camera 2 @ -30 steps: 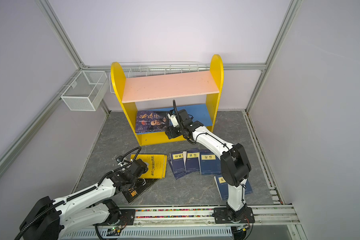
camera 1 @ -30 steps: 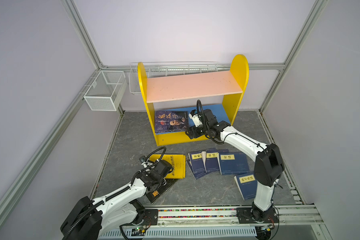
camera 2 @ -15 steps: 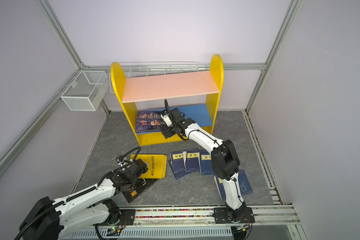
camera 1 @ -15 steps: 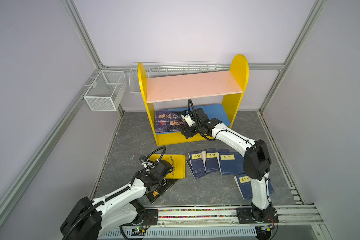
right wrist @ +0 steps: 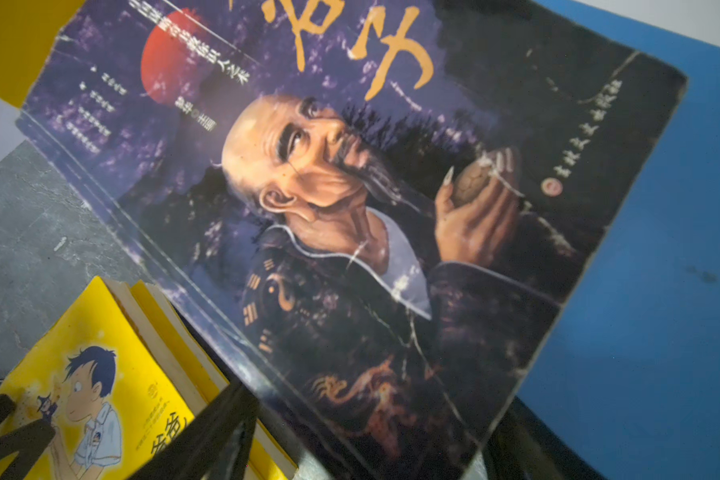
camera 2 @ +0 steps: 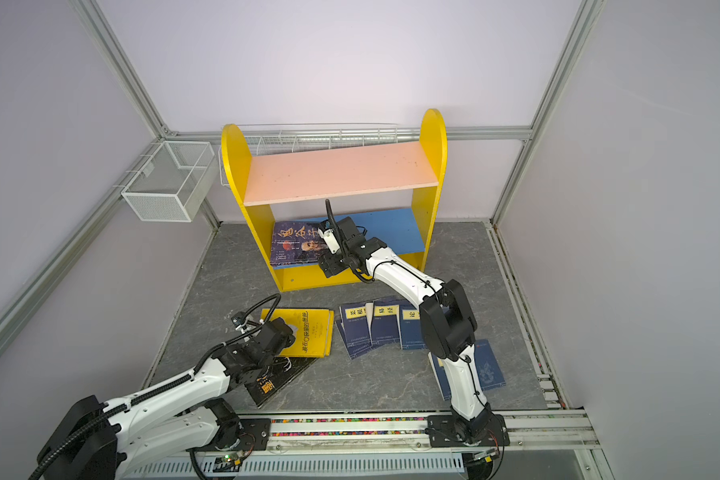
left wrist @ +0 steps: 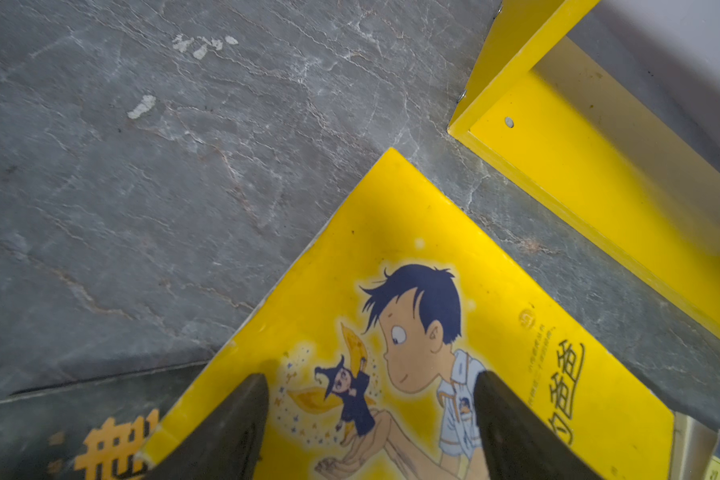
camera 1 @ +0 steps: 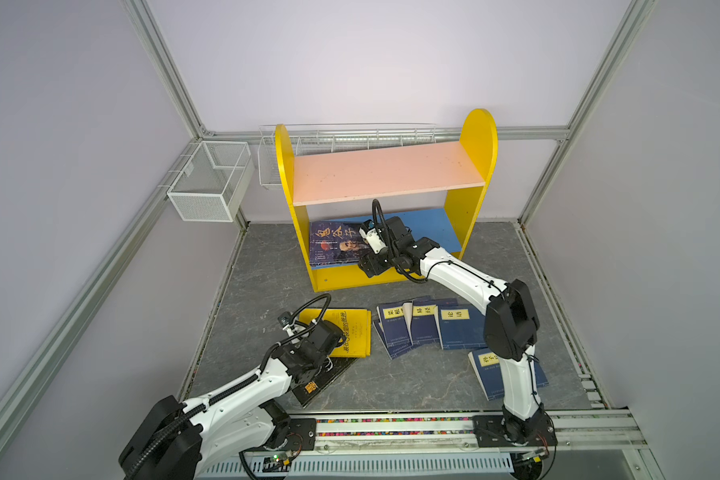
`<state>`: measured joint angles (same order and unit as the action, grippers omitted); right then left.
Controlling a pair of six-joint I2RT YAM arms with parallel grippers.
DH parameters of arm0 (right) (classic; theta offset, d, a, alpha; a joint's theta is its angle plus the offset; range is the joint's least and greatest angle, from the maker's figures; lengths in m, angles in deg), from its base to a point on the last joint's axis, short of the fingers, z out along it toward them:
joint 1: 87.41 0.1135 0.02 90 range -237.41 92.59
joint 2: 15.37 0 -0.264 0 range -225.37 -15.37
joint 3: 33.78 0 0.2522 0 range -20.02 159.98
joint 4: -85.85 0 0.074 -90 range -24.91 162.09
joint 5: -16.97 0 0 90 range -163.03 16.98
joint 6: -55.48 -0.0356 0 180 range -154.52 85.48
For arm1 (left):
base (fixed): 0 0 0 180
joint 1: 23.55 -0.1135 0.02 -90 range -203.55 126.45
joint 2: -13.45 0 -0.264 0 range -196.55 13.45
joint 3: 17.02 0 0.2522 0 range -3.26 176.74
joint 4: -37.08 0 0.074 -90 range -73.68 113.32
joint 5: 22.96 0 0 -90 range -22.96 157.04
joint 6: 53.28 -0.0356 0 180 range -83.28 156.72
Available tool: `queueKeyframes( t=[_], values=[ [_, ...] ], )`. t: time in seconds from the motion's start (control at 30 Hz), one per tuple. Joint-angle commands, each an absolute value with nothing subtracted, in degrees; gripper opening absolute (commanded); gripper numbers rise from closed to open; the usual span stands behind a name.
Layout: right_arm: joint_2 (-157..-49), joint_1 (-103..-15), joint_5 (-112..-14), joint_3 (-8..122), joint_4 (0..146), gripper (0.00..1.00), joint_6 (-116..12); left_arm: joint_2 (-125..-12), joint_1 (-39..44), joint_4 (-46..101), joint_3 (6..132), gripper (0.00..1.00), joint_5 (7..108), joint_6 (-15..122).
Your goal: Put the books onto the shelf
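Right wrist view: purplish book (right wrist: 350, 187) flat on the blue lower board (right wrist: 661, 249) of the shelf (camera 1: 476, 137)
Right gripper (right wrist: 375, 415) hangs at that book's front edge, jaws spread wide, not clamped on it. Left gripper (left wrist: 371, 382), jaws also apart, is over the yellow cartoon book (left wrist: 391, 232) on the floor (left wrist: 142, 208) in front of the shelf; navy books (camera 1: 425, 328) lie beside it, off the shelf

The left arm (camera 1: 242, 390) hides much of the black book (camera 1: 325, 380).

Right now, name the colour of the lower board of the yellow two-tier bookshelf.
Blue; the lower board shows best in the right wrist view.
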<state>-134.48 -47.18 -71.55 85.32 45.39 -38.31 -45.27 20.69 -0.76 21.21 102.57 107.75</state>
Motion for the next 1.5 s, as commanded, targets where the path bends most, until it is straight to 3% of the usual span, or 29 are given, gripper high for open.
queueKeyframes(
  t=[0.0, 0.33, 0.6, 0.77, 0.87, 0.97, 1.03, 1.13, 1.27, 1.47],
  values=[
    [-137.32, -46.26, -68.11, 84.48, 45.00, 0.81, -41.74, -45.44, 20.65, -2.61, 19.82, 0.79, 100.44, 108.44],
    [-138.40, -46.07, -67.95, 84.33, 45.73, 0.75, -44.86, -45.74, 20.65, -2.43, 19.85, 0.79, 100.26, 108.55],
    [-133.95, -46.73, -66.60, 78.98, 49.39, 0.79, -46.48, -44.02, 19.96, -2.26, 22.48, 0.80, 99.54, 103.27],
    [-123.80, -49.30, -65.47, 70.28, 53.74, 0.80, -47.05, -38.30, 12.92, -5.40, 29.51, 0.80, 94.29, 95.14],
    [-118.26, -50.44, -65.46, 65.82, 54.16, 0.80, -47.11, -37.09, 4.57, -1.61, 32.55, 0.77, 82.74, 90.88],
    [-113.24, -51.00, -65.53, 60.94, 54.41, 0.80, -47.34, -41.29, -0.96, 1.79, 36.89, 0.56, 70.58, 87.68],
    [-110.35, -51.28, -65.64, 57.93, 54.09, 0.80, -47.41, -46.51, -1.32, 1.33, 41.61, 0.36, 66.26, 84.86],
    [-106.78, -51.58, -66.36, 53.92, 53.45, 0.80, -47.32, -52.80, -1.25, 1.16, 46.47, 0.18, 61.78, 82.91],
    [-103.20, -52.39, -67.22, 49.56, 53.21, 0.80, -47.35, -57.12, -1.32, 1.94, 49.63, 0.04, 63.31, 82.46],
    [-100.03, -53.15, -67.36, 45.27, 53.66, 0.80, -47.45, -59.71, -1.31, 1.96, 52.40, 0.00, 70.49, 83.49]
  ],
)
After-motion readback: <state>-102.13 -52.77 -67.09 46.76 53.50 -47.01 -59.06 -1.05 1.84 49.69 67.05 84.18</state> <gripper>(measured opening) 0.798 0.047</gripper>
